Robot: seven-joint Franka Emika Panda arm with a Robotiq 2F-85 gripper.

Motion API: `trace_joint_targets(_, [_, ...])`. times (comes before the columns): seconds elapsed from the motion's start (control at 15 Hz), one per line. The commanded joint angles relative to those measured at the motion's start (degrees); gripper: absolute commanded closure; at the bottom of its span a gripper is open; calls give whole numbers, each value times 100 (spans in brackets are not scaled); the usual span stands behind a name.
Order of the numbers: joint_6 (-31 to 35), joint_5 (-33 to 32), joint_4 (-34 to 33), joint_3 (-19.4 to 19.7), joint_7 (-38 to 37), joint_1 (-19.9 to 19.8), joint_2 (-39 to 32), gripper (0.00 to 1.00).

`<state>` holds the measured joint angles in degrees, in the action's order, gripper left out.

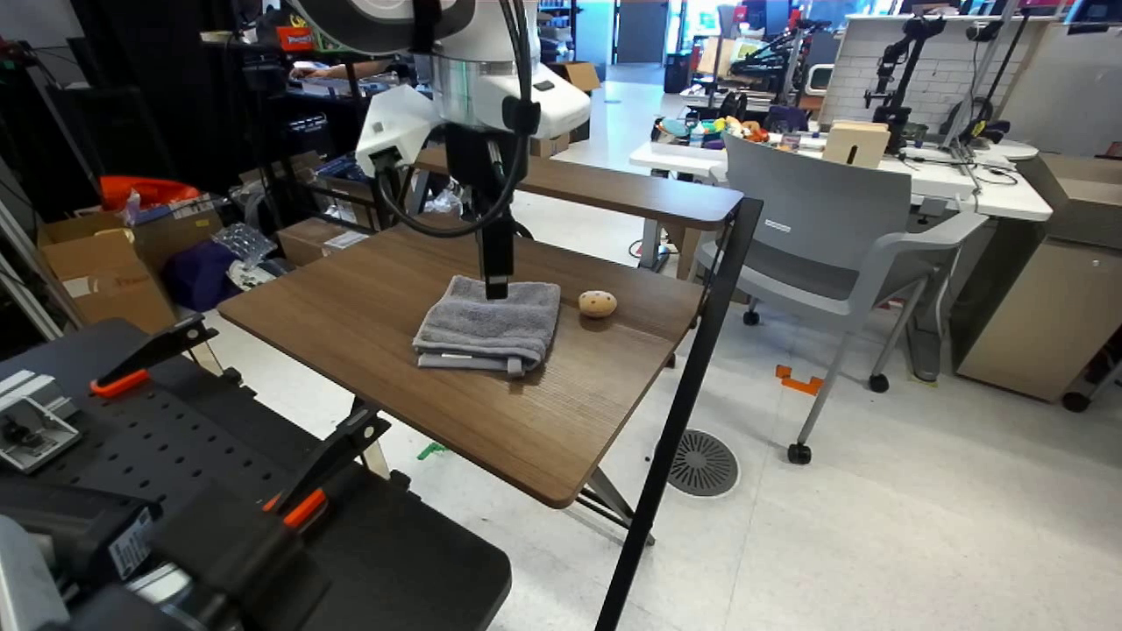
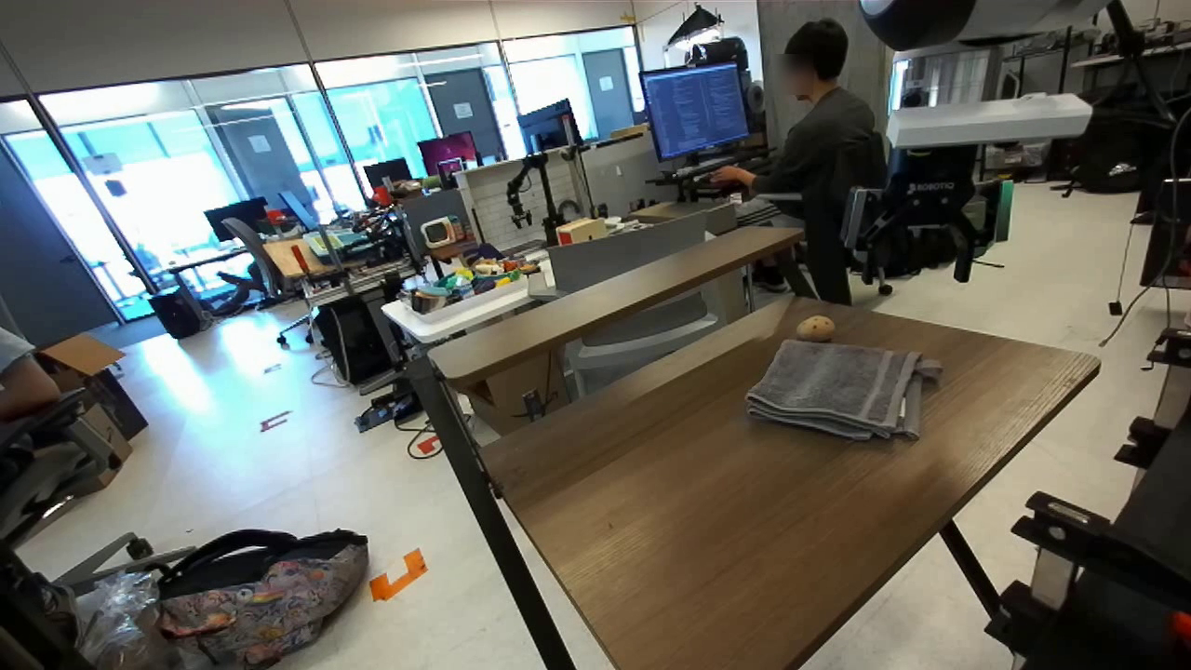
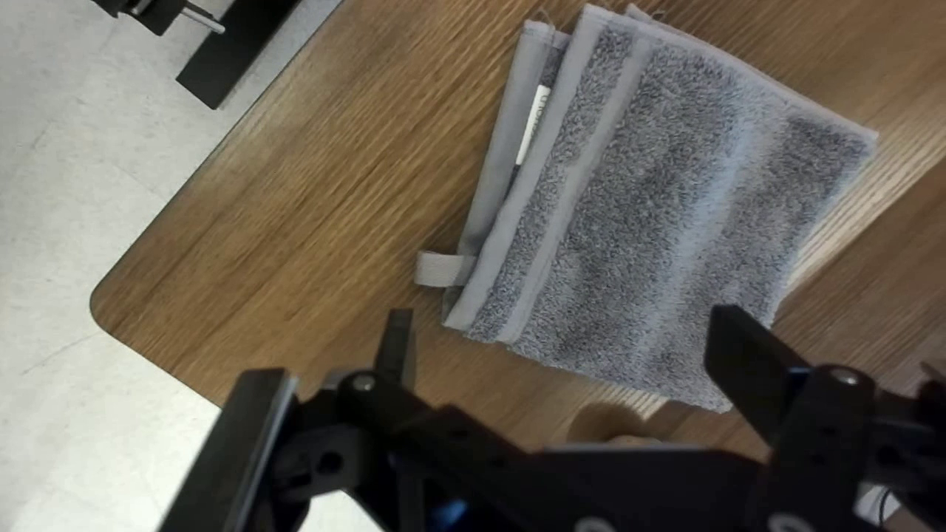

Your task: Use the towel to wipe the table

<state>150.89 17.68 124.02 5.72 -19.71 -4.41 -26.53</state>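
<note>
The gray folded towel (image 1: 500,320) lies flat on the brown wood-grain table (image 1: 368,302). In an exterior view the towel (image 2: 833,386) sits toward the far right part of the table (image 2: 689,521). In the wrist view the towel (image 3: 658,207) fills the upper right, with a small loop and a white label on its left edge, over the table (image 3: 295,192). My gripper (image 3: 562,316) is open with nothing between its fingers. In an exterior view the gripper (image 2: 916,270) hangs above the tabletop; it also shows over the towel in an exterior view (image 1: 496,285).
A small tan potato (image 1: 598,304) sits on the table beside the towel, also in an exterior view (image 2: 816,328). A raised brown shelf (image 1: 631,188) runs along the table, with a black frame leg (image 1: 684,394). A grey chair (image 1: 815,228) and a black bench (image 1: 394,543) stand close by.
</note>
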Motion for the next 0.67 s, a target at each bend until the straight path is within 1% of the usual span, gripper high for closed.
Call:
trace_joint_targets(0.0, [557, 466, -125, -114, -245, -98, -153, 0])
trace_joint_targets(0.13, [1107, 761, -327, -161, -533, -46, -411, 0])
trace_joint_targets(0.27, [1375, 705, -571, -65, -908, 168, -706, 0])
trace_joint_targets(0.47, [1331, 443, -1007, 181, -1514, 624, -1266, 0])
trace_joint_targets(0.6, [1176, 444, -1296, 178, -1772, 783, -1598, 0])
